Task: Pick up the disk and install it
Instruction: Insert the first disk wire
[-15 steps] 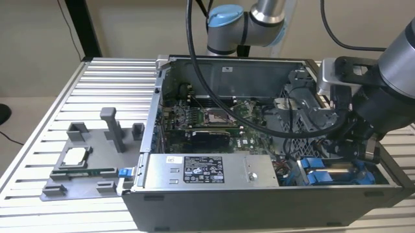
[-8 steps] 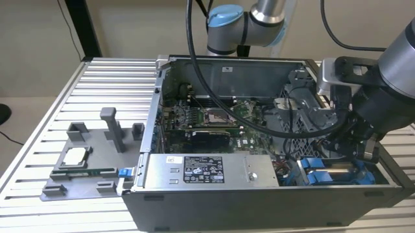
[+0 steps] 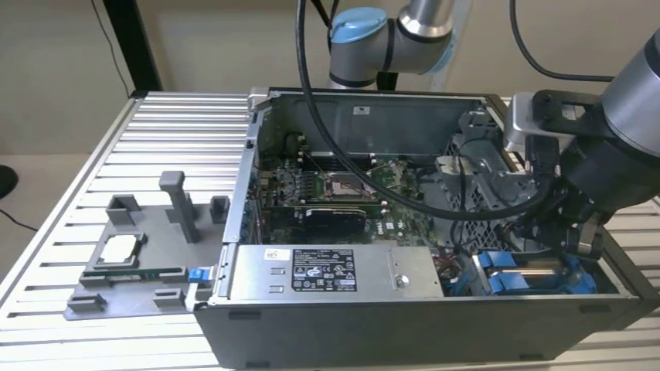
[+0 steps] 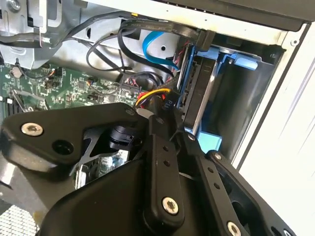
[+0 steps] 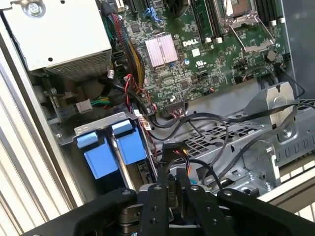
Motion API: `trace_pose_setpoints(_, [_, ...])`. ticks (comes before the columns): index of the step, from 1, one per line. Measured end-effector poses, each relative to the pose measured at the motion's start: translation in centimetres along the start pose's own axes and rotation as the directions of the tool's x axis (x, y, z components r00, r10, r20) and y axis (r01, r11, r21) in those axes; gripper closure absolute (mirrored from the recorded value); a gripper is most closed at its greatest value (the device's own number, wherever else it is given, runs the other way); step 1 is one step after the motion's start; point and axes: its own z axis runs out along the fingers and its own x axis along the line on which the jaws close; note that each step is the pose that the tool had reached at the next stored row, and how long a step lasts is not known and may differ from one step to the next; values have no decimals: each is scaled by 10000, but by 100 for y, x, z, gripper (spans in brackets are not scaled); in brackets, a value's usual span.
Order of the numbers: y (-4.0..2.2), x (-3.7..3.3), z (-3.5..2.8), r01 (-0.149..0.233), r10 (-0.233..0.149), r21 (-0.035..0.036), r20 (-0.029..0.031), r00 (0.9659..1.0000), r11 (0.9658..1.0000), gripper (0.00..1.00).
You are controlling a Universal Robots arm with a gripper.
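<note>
since likely stiff, dense, shock-shy, take disk (image 4: 199, 86) by blue rails (image 4: 210, 142) (never flat faces); find gripper (image 5: 175, 183) beside it, pinched shut, seemingly empty.

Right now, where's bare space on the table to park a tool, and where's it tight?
Free: the slatted table behind the grey fixture, on the exterior view's left of the case; also the strip in front of the fixture. Crowded: inside the case, with cables, the blue drive bay and the arm over it.
</note>
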Motion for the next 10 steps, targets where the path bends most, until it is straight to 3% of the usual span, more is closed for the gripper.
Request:
trace_pose_setpoints(2, [2,-7,-3,9,-8,15,-104,9999,10000,100])
trace_pose_setpoints(3, [5,-16,-2,16,-16,30,-185,9998,10000,100])
trace_pose_setpoints(5, [10,-28,-1,49,-45,88,-466,9989,9999,100])
trace_pose_setpoints(9, [14,-37,2,190,-155,293,-1162,9931,9994,100])
trace_pose_setpoints(10, [17,-45,4,211,-168,321,-1291,9915,9993,100])
